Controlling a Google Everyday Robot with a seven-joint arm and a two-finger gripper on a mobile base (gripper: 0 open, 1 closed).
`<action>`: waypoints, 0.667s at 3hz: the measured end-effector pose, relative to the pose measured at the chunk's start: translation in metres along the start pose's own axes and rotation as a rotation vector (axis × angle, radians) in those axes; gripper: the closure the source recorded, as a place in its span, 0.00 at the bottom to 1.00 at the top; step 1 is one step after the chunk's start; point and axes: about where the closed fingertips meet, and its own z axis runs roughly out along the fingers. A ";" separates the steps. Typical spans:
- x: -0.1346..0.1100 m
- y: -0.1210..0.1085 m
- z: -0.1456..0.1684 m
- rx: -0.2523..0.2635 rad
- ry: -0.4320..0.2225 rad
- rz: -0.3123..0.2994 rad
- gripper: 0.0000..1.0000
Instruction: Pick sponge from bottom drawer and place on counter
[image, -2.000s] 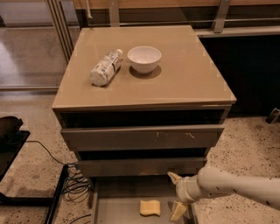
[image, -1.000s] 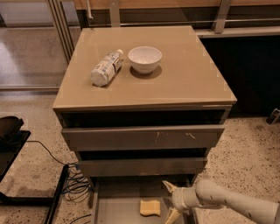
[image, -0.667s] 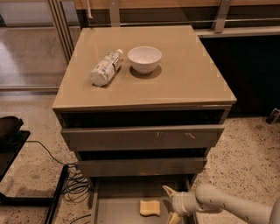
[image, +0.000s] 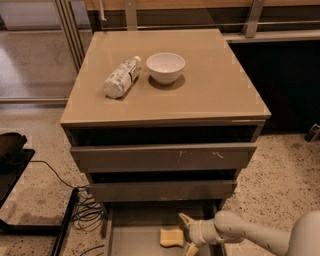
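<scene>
The sponge (image: 170, 237), a small pale yellow pad, lies on the floor of the open bottom drawer (image: 134, 231) at the lower edge of the camera view. My gripper (image: 187, 234) reaches in from the right and is open. One cream finger (image: 185, 219) is behind the sponge's right end and the other finger (image: 190, 248) is in front of it. The sponge's right end is at the mouth of the gripper. The counter (image: 210, 95) is the glossy taupe top of the cabinet above.
A white bowl (image: 165, 67) and a plastic bottle (image: 121, 76) lying on its side rest on the counter's back left. The two upper drawers (image: 160, 157) are slightly ajar above the gripper. Cables (image: 82, 210) and a black object (image: 10, 150) lie on the floor at left.
My gripper has moved down into the bottom drawer toward the sponge, and its fingers now stand on either side of the sponge's right end. The sponge has not moved.
</scene>
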 end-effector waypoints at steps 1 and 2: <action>0.010 -0.003 0.023 -0.008 0.024 0.020 0.00; 0.024 -0.004 0.045 -0.021 0.044 0.056 0.00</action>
